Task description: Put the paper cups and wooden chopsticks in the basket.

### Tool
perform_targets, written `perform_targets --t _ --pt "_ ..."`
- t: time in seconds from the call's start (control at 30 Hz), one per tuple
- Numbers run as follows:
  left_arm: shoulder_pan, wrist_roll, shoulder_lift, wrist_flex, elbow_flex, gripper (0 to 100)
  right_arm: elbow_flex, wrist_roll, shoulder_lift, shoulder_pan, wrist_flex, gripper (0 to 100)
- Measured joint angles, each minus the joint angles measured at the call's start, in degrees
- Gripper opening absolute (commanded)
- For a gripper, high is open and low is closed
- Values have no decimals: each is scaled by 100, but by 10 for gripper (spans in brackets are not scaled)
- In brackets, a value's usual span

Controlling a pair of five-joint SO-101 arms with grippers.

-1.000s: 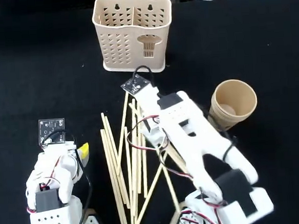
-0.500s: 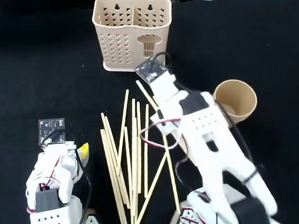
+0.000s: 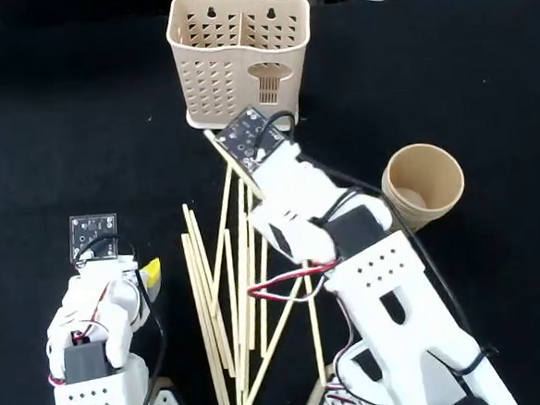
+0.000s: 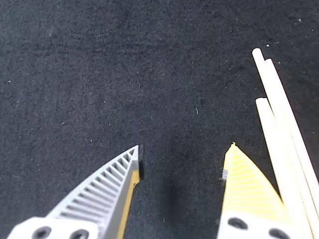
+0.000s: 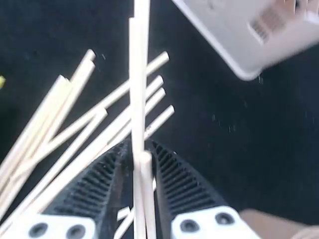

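Note:
The beige perforated basket point(image 3: 241, 56) stands upright at the back of the black table; its wall point(image 5: 249, 30) shows in the right wrist view. A paper cup point(image 3: 424, 184) stands upright at the right. Several wooden chopsticks point(image 3: 230, 298) lie scattered in the middle. My right gripper point(image 5: 138, 155) is shut on chopsticks point(image 5: 138, 74), held just in front of the basket's base, one end point(image 3: 215, 141) sticking out to the left. My left gripper point(image 4: 182, 159) stands open over bare cloth at the front left, just left of loose chopsticks point(image 4: 279, 109).
The right arm point(image 3: 347, 243) stretches diagonally over the right part of the chopstick pile, its cables hanging above it. The left arm point(image 3: 93, 317) rests at the front left. Black cloth lies bare on the left and at the far right.
The right arm rose from the pile with chopsticks, swung toward the basket, then shifted a little left. The left arm, the cup and the basket have not moved.

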Motion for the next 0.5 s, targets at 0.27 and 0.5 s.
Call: perform_targets --t 0.27,0.5 --pt "0 0 0 0 0 275 -273 0 176 -123 -404 12" --pt "0 0 0 0 0 275 -1055 0 193 -290 -404 12"
